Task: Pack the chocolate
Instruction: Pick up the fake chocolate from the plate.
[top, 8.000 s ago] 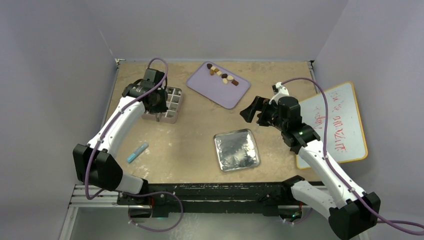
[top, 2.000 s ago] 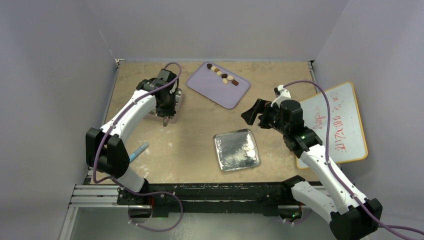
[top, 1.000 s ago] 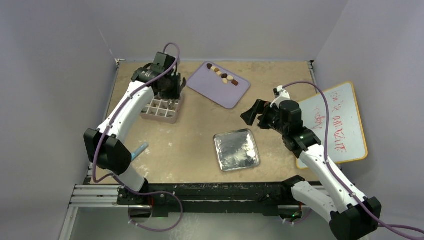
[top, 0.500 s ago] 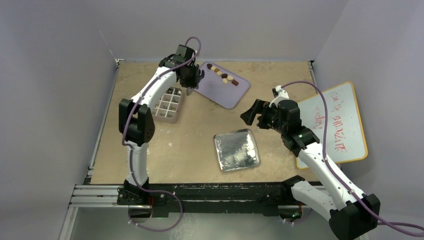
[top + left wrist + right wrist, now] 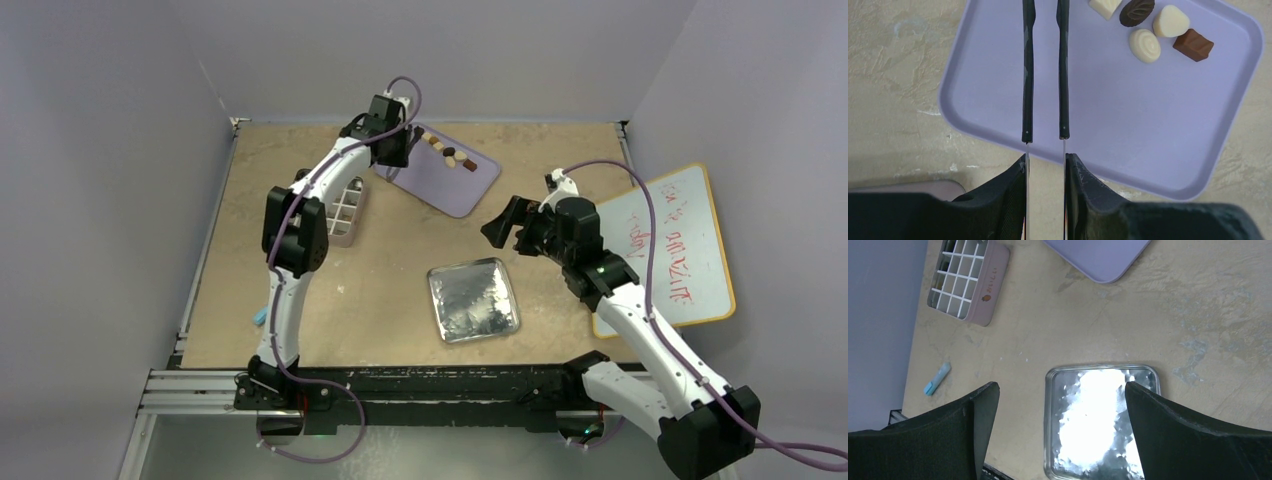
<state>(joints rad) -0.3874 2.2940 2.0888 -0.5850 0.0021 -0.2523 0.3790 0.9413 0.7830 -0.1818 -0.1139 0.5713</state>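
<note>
The left claw [image 5: 1045,161], clamped on a pair of slim black tweezers [image 5: 1027,75], reaches over the near-left part of a lavender plastic tray with rounded corners [image 5: 1128,115] on the beige, stone-patterned bench [image 5: 893,115]. The two prongs run straight ahead of the claw, parallel and slightly apart. They leave the wrist view at its top edge, so their tips cannot be seen there.

Ahead of the claw and right of the prongs, bite-sized chocolate pieces [image 5: 1144,46] lie close together on the tray. A cream-white piece cut by the frame sits nearest the right prong. Beyond it are a dark brown oval with a leaf pattern, a cream-white heart-like piece, a cream-white round with a swirl, and a mid-brown block farthest right. From above, the pieces form a short row along the tray's far side, and the prong tips show past the claw's own body.

The right claw [image 5: 1059,387] hangs wide open, well apart from the lavender tray, over a square, shiny metal tray [image 5: 1048,420]. Ahead and left of it stands a dusty-pink box with a white grid of cells [image 5: 990,282], partly covered from above by the left arm. A small light-blue stick [image 5: 937,378] lies on the bench to its left. Behind the right claw, past the bench edge, rests an orange-framed whiteboard with red writing [image 5: 670,240].
</note>
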